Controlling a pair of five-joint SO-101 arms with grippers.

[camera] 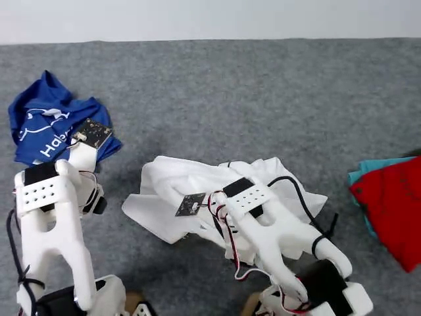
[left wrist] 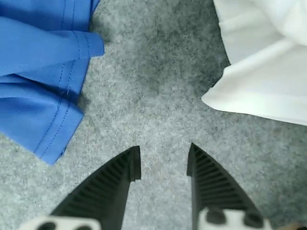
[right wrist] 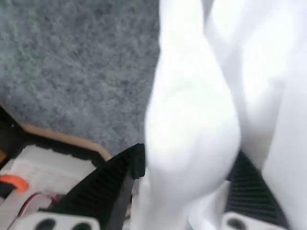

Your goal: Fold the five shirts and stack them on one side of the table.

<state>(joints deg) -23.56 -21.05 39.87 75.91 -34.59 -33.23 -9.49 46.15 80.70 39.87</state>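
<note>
Grey mat [left wrist: 158, 96] bare between blue shirt [left wrist: 38, 72], white shirt [left wrist: 264, 72]: left hand [left wrist: 164, 163] spread, empty; right hand [right wrist: 187, 167] open around white shirt.

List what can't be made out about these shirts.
- Red shirt and teal shirt: cut by high view's right edge; red covers most of teal.
- White shirt: partly hidden under the right arm, high view.
- Right gripper: hold unclear, blurred white cloth over it, right wrist view.

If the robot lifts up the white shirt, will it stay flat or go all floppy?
Probably floppy: the white shirt already lies in soft, crumpled folds on the table. It looks light too, since its thin cloth bunches up at the right claw. It likely won't slide much if pushed, because the grey table surface looks fuzzy.
</note>
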